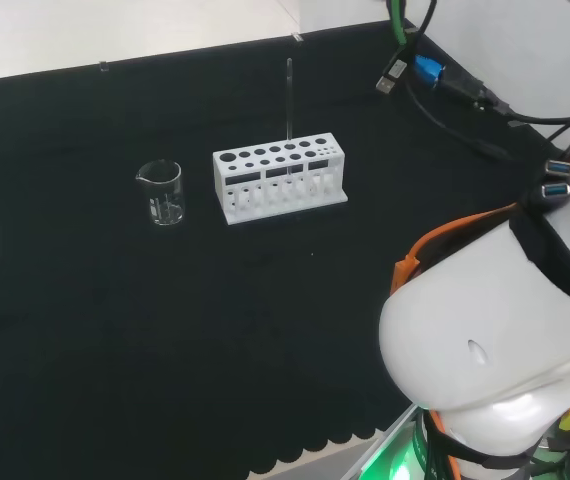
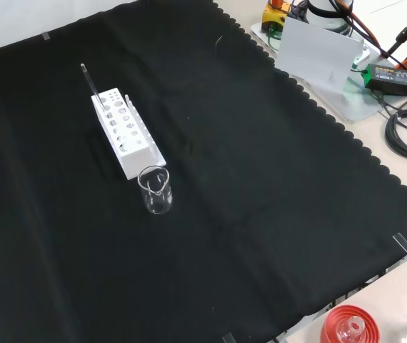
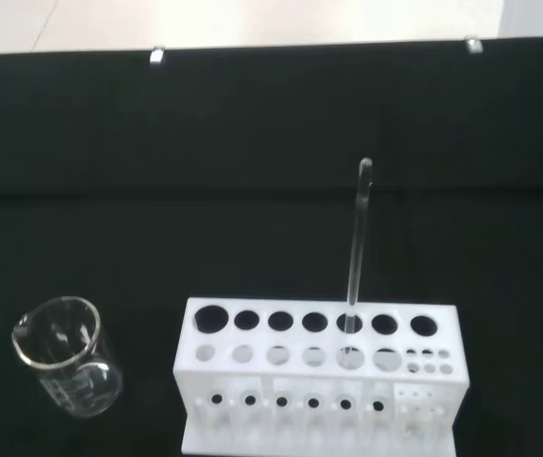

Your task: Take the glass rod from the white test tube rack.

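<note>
A white test tube rack (image 1: pixel 279 180) (image 2: pixel 125 133) (image 3: pixel 319 376) with rows of round holes stands on the black cloth. A thin clear glass rod (image 1: pixel 289 98) (image 2: pixel 92 86) (image 3: pixel 357 243) stands upright in one of its back holes, rising well above the rack. In the head view the rod sits right of the rack's middle. In the front view it is at the rack's far end.
A small clear glass beaker (image 1: pixel 161 192) (image 2: pixel 156 190) (image 3: pixel 67 356) stands beside the rack, left of it in the head view. The arm's white links (image 1: pixel 505 340) stand at the head view's right. Cables (image 1: pixel 445 85) lie at the cloth's far right edge. A red ribbed stand (image 2: pixel 348 326) sits at the front view's bottom.
</note>
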Tool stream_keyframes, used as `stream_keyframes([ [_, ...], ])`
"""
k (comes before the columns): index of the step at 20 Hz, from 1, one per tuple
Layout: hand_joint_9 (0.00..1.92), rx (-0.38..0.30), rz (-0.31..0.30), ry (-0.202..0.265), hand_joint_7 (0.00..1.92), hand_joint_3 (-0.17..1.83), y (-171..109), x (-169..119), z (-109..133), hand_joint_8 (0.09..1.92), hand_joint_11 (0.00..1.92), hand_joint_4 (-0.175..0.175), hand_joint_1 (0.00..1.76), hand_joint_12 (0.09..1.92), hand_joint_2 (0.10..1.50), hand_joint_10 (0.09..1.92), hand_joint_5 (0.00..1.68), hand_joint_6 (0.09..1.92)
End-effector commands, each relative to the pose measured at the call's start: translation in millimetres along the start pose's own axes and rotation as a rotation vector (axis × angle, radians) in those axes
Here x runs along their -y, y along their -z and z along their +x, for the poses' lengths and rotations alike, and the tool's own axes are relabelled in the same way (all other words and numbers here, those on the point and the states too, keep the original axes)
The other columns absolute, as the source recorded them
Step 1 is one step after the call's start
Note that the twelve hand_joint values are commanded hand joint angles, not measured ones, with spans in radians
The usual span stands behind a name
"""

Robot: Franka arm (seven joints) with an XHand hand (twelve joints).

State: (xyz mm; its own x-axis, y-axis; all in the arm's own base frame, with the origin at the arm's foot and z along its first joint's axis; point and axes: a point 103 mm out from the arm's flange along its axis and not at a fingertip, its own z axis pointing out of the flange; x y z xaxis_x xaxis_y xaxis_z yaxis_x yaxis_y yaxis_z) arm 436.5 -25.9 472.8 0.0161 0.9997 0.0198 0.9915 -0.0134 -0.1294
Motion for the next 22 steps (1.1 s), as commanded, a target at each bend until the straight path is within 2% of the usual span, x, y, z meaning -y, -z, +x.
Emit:
stream_keyframes([
  [1, 0.30, -0.014, 0.022, 0.042, 0.14, 0.48, -17, -27, 4, 0.84, 0.18, -0.024, 0.51, 1.49, 0.87, 0.96, 0.23, 0.09],
  [6, 0.30, -0.008, 0.036, 0.060, 0.14, 0.48, -30, -40, 1, 0.84, 0.18, -0.025, 0.51, 1.48, 0.87, 0.96, 0.24, 0.09],
  [12, 0.31, -0.010, 0.067, 0.058, 0.14, 0.48, -44, -47, -7, 0.85, 0.19, -0.026, 0.51, 1.48, 0.87, 0.96, 0.24, 0.09],
  [13, 0.31, 0.009, 0.089, 0.057, 0.14, 0.48, -47, -48, -5, 0.85, 0.19, -0.026, 0.51, 1.48, 0.87, 0.96, 0.24, 0.09],
  [14, 0.31, -0.006, 0.100, 0.064, 0.14, 0.48, -48, -52, -3, 0.85, 0.19, -0.026, 0.51, 1.48, 0.87, 0.96, 0.24, 0.09],
  [17, 0.32, 0.013, 0.116, 0.055, 0.14, 0.48, -59, -66, 7, 0.85, 0.19, -0.027, 0.51, 1.48, 0.87, 0.96, 0.24, 0.09],
  [20, 0.32, -0.035, 0.111, 0.075, 0.15, 0.48, -66, -64, -1, 0.85, 0.19, -0.027, 0.51, 1.48, 0.87, 0.96, 0.24, 0.09],
  [22, 0.32, -0.043, 0.111, 0.074, 0.15, 0.48, -71, -63, -6, 0.85, 0.19, -0.027, 0.51, 1.48, 0.87, 0.96, 0.24, 0.09],
])
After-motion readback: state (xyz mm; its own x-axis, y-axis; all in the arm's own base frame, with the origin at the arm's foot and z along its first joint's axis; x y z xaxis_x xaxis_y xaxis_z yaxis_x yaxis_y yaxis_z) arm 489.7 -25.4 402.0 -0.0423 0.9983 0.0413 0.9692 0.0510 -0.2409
